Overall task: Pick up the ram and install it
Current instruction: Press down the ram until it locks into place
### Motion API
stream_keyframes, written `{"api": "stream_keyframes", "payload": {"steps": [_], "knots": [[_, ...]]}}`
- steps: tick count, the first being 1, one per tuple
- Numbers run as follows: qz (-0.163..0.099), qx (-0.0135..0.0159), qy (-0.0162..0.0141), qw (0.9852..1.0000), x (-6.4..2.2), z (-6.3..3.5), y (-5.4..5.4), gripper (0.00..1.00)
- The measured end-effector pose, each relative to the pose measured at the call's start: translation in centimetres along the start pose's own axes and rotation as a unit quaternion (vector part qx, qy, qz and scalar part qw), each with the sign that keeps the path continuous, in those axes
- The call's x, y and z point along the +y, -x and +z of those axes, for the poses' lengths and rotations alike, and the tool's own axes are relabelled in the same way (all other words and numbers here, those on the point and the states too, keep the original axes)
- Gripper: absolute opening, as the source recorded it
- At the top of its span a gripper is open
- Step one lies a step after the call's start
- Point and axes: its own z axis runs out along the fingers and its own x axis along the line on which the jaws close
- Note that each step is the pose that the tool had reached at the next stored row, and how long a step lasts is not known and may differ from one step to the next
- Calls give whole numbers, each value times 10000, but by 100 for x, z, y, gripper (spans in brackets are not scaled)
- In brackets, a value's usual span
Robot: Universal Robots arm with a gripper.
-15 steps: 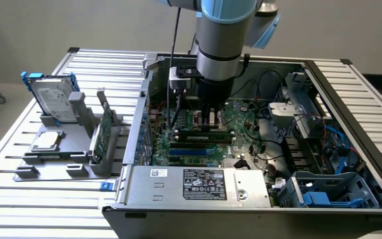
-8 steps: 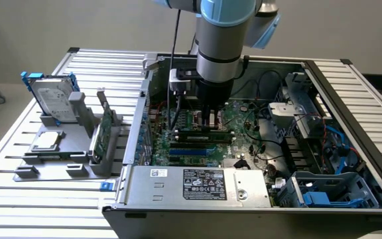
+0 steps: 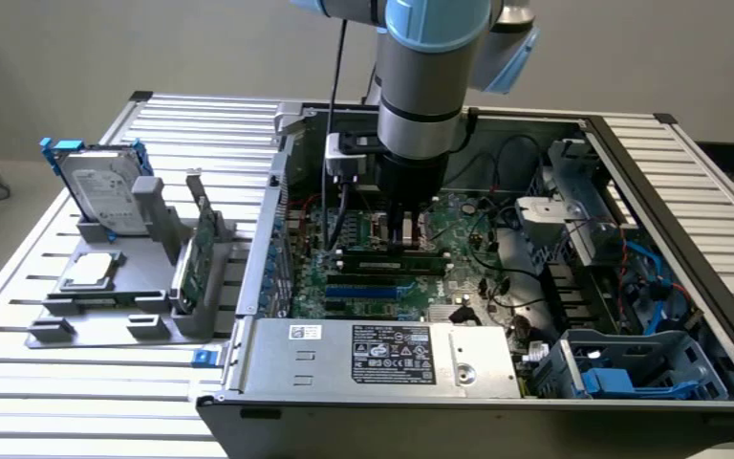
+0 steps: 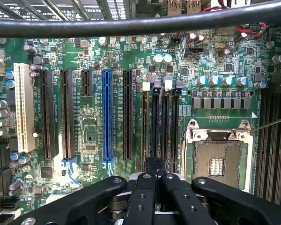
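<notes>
Seating looks like the step in hand: black two-fingered gripper (image 4: 154, 180), fingers clenched, presses down inside the open metal computer case (image 3: 654, 143). Long thin green ram stick (image 3: 393, 252) seemingly stands edge-on in a motherboard slot beneath it, in the exterior view in front of the square silver processor socket (image 4: 218, 161). Firm, straight downward pressure is what full seating demands.
</notes>
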Motion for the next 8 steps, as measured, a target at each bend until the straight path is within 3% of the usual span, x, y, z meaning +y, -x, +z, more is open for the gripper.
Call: {"api": "stream_keyframes", "payload": {"steps": [8], "knots": [[0, 1, 1, 10000, 0, 13, -1, 11]]}}
